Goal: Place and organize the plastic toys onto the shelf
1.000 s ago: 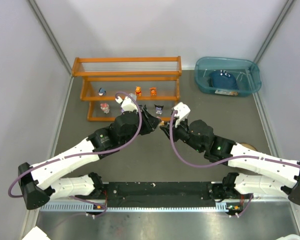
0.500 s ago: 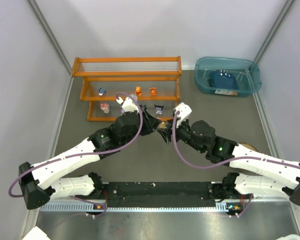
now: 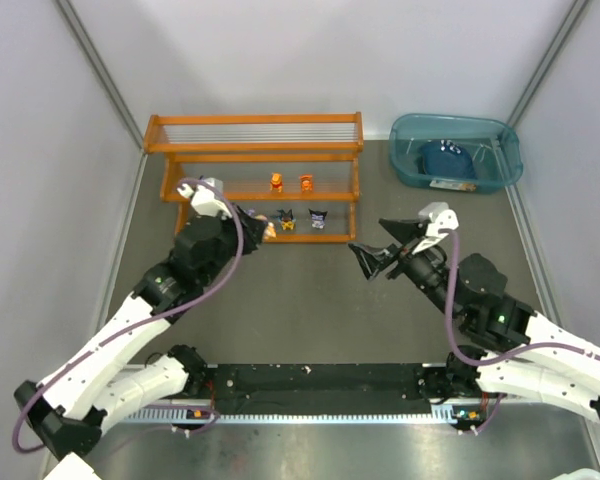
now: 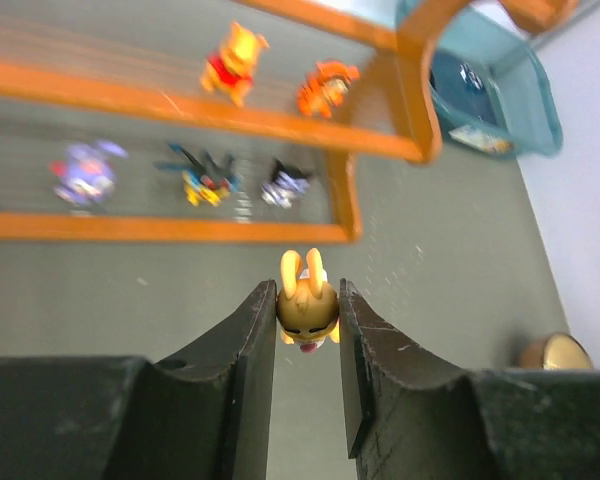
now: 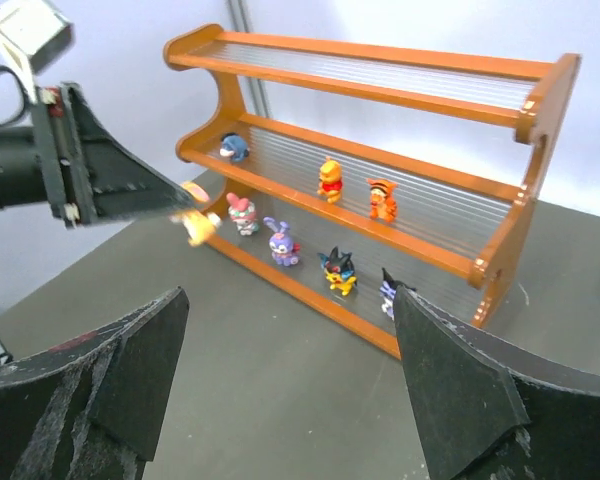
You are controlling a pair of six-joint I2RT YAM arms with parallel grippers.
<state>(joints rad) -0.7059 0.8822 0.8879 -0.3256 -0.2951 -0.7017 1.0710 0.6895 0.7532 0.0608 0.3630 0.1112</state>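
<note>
A wide shelf (image 5: 542,105) with a glossy orange frame and 3 stepped tiers of thin silvery rods stands at the far side of a matte dark grey table (image 3: 310,310).

The middle tier holds 3 small glossy plastic figurines. A blue figurine (image 5: 233,147) is at the left end. Further right, a yellow bear (image 5: 329,180) in a red top and an orange tiger (image 5: 381,197) stand side by side.

The bottom tier holds 4 in a row: a pink-and-white figurine (image 5: 242,213), a purple rabbit (image 5: 281,243), a black-and-yellow figurine (image 5: 337,271), and a dark figurine with a pale face (image 5: 391,293) by the right post.

The left gripper (image 4: 305,292) is closed narrowly on an 8th toy, a yellow-orange long-eared figurine (image 4: 306,312). Its 2 black fingers pinch the toy above the table, just in front of the bottom tier, with the ears pointing toward the shelf. The right gripper (image 5: 287,298) holds nothing. Its jaws are spread wide, out in front of the shelf's right end.

Right of the shelf and apart from it sits a translucent teal bin (image 3: 507,150) with rounded corners. A dark blue item (image 3: 445,160) lies inside.
</note>
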